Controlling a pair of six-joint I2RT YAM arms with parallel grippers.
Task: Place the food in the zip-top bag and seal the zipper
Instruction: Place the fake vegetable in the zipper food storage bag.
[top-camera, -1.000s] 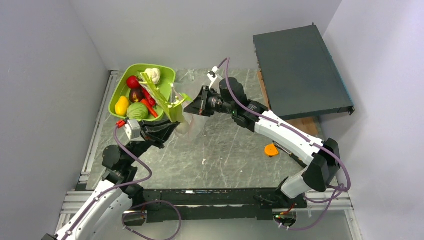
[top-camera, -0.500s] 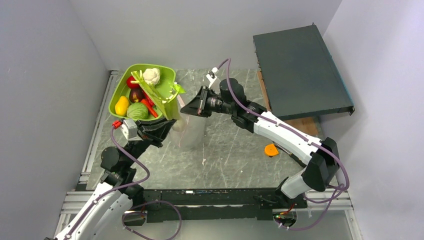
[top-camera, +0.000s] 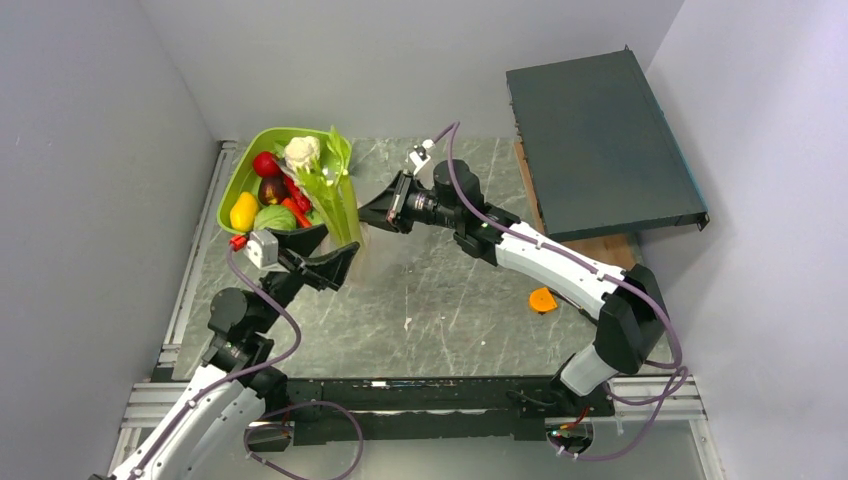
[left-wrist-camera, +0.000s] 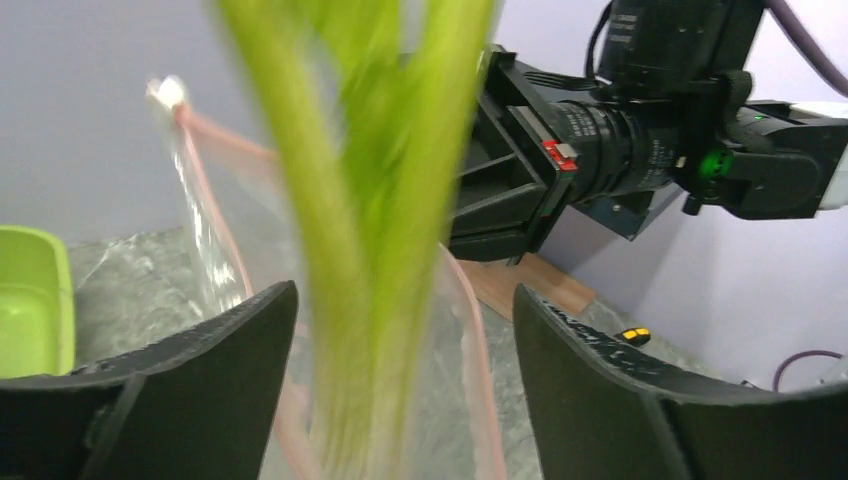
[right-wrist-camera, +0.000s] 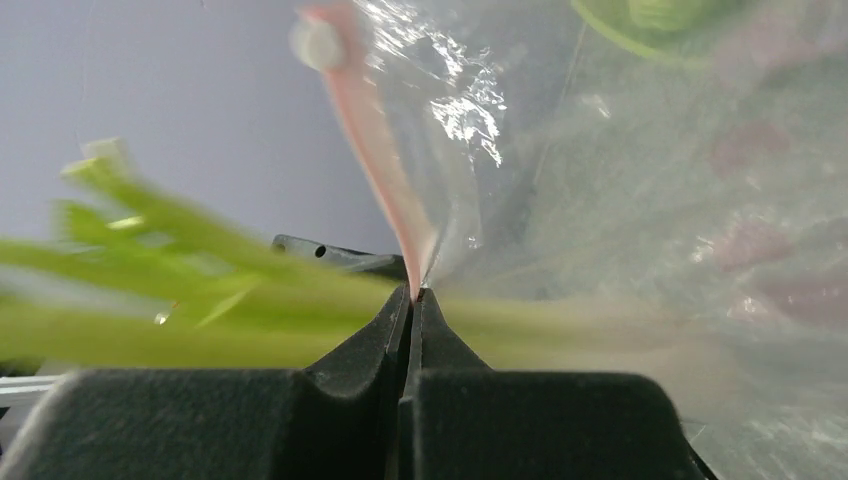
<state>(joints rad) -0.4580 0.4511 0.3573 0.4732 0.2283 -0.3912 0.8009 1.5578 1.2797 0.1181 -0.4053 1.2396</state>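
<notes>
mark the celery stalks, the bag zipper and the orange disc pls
celery stalks (left-wrist-camera: 325, 280), left wrist view, middle of the blurred left-hand stalk.
zipper (right-wrist-camera: 368, 130), right wrist view, midway up the pink strip.
orange disc (top-camera: 542, 299), top external view, centre of the disc.

No writing, brand, number or sign can be read in any view. There is small white print on the right arm, and a small red tag (left-wrist-camera: 558, 152) on the black ribbed cylindrical housing (left-wrist-camera: 610, 150) just behind the right gripper (right-wrist-camera: 413, 300), seen from the left wrist. Whatever it bears is too small to make out.
</notes>
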